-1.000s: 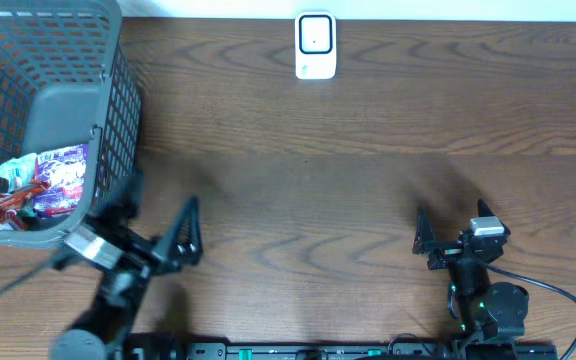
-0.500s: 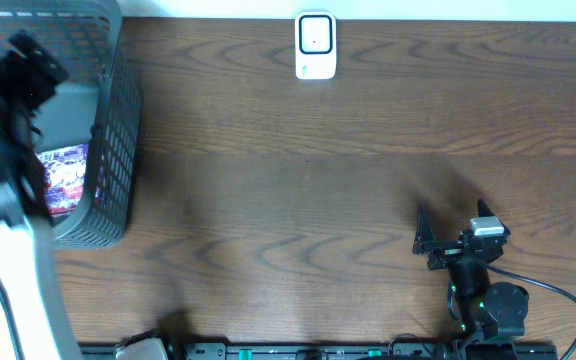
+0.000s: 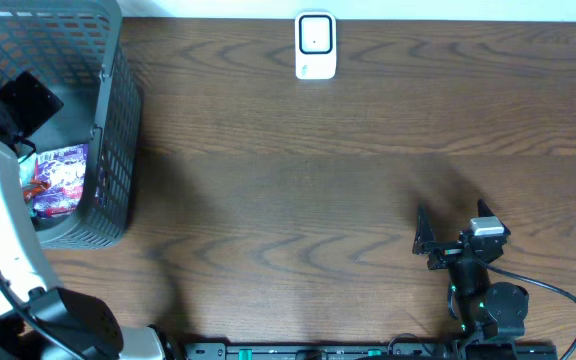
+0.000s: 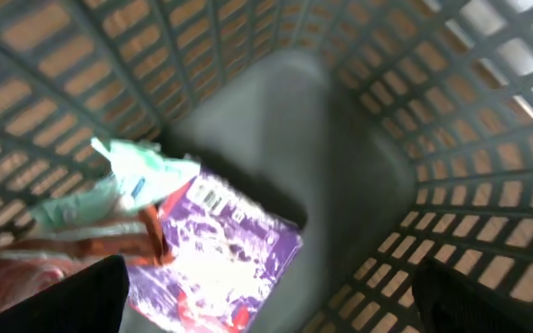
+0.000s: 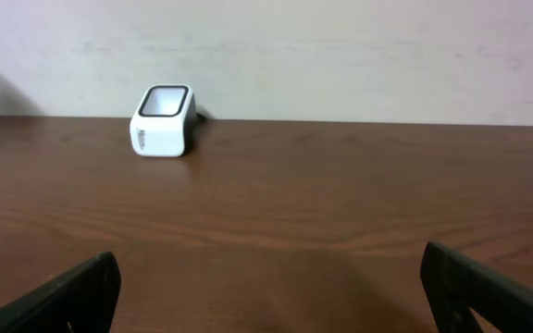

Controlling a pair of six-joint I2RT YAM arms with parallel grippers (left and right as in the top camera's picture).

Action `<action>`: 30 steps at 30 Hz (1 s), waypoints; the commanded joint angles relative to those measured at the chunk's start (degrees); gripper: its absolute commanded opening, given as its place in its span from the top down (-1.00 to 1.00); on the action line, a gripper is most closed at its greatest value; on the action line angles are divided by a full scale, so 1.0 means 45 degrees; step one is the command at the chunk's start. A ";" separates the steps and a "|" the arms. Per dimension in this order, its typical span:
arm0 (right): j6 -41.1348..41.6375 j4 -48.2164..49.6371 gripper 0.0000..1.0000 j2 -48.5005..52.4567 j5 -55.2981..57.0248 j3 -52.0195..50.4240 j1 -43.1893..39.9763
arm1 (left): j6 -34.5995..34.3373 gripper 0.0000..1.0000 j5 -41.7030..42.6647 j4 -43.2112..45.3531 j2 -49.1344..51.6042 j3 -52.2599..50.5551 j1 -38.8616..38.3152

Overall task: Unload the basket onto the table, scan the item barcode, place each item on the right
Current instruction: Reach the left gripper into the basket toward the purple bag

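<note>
The left gripper (image 4: pixel 266 277) has come down: it now hangs inside the basket (image 3: pixel 118 120), jaws wide, empty, purple packet (image 4: pixel 229 250) just below. Pick-up likely next. Right gripper (image 5: pixel 266 268) parked, wide, empty.

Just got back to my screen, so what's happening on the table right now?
The left claw hangs open over the gray basket, above a purple packet whose barcode shows. It holds nothing. The right claw sits open and empty near the front edge of the table, facing the white scanner at the far side. No item is at the scanner.
</note>
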 commanded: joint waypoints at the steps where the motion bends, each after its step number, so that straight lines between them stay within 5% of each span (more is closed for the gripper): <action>1: 0.0185 -0.0010 -0.99 -0.0068 -0.0078 -0.0044 -0.0053 | -0.2361 -0.96 -0.0253 -0.0398 0.0612 0.0379 0.0005; 26: 0.0185 -0.0010 -0.98 -0.0068 -0.0078 -0.0044 -0.0053 | -0.5260 -0.96 -0.1719 -0.1753 0.5688 0.0209 -0.0267; 27: 0.0185 -0.0010 -0.98 -0.0068 -0.0078 -0.0044 -0.0053 | -0.5260 -0.93 -0.1690 -0.1797 0.5785 0.0209 -0.0272; 30: 0.0185 -0.0010 -0.99 -0.0068 -0.0078 -0.0044 -0.0053 | -0.5260 -0.34 -0.1690 -0.1967 0.5867 0.0209 -0.0267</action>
